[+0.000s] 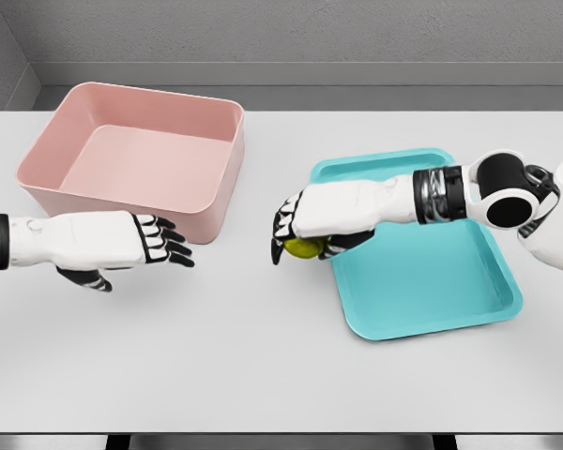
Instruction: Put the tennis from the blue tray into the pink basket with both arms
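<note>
Fingers [283,228] of the right hand [321,222] are curled down over the small yellow-green tennis ball [304,247], grasping it from above so that only its lower part shows beneath the white palm. That ball sits just off the left edge of the shallow rectangular blue plastic tray [432,281], over the pale grey tabletop [225,356], between the tray and the pink basket. Well to the left of the tray, the left hand [103,241] hovers with its fingers [169,241] stretched out and relaxed, holding nothing, pointing toward the ball and the right hand but well apart from both. Its fingertips lie near the front right corner of the deep square pink plastic basket [136,159], which stands farther back on the tabletop, to the left of the tray and apart from it.
</note>
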Robot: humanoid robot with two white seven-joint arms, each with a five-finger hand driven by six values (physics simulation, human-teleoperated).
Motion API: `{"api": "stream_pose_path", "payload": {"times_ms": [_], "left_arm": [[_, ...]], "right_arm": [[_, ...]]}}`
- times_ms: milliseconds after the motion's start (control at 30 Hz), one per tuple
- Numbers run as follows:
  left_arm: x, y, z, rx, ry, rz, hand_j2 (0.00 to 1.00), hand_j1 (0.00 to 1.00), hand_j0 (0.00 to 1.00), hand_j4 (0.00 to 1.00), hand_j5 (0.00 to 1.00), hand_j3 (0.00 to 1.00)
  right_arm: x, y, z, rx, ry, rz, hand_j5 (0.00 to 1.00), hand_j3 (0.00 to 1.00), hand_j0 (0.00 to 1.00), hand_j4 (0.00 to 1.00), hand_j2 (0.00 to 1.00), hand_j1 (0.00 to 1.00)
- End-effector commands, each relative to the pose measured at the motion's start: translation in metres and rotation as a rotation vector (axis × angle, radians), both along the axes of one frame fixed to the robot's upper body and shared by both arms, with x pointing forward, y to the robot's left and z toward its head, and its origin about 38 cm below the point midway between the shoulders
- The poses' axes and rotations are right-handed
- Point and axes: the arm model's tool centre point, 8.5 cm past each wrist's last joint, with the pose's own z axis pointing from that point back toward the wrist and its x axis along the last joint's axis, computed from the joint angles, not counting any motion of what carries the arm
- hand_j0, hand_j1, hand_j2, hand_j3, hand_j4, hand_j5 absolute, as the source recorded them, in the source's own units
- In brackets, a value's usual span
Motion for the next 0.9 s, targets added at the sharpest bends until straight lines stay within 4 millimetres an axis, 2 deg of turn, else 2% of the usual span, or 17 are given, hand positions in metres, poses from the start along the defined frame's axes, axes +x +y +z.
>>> {"api": "stream_pose_path", "payload": {"times_ms": [0,200,267,633,867], "left_arm": [[0.0,0.001,0.002,-0.017,-0.006,0.008,1.0,1.0,1.0,1.0,1.0,1.0],[-0.009,0.02,-0.007,0.033,0.038,0.041,1.0,1.0,1.0,1.0,1.0,1.0],[-0.015,0.022,-0.019,0.069,0.085,0.039,1.0,1.0,1.0,1.0,1.0,1.0],[-0.012,0.02,-0.013,0.041,0.072,0.045,1.0,1.0,1.0,1.0,1.0,1.0],[-0.013,0.022,-0.013,0.024,0.089,0.052,1.0,1.0,1.0,1.0,1.0,1.0]], "right_arm": [[-0.003,0.009,-0.003,0.007,0.014,0.017,0.61,0.61,0.61,0.61,0.61,0.61],[-0.009,0.02,-0.018,0.015,0.054,0.034,0.61,0.61,0.61,0.61,0.61,0.61],[-0.01,0.025,-0.021,0.022,0.064,0.038,0.61,0.61,0.61,0.61,0.61,0.61],[-0.002,0.049,-0.051,-0.001,0.134,0.034,0.61,0.61,0.61,0.61,0.61,0.61],[0.002,0.052,-0.067,-0.026,0.164,0.02,0.62,0.62,0.62,0.62,0.62,0.62]]}}
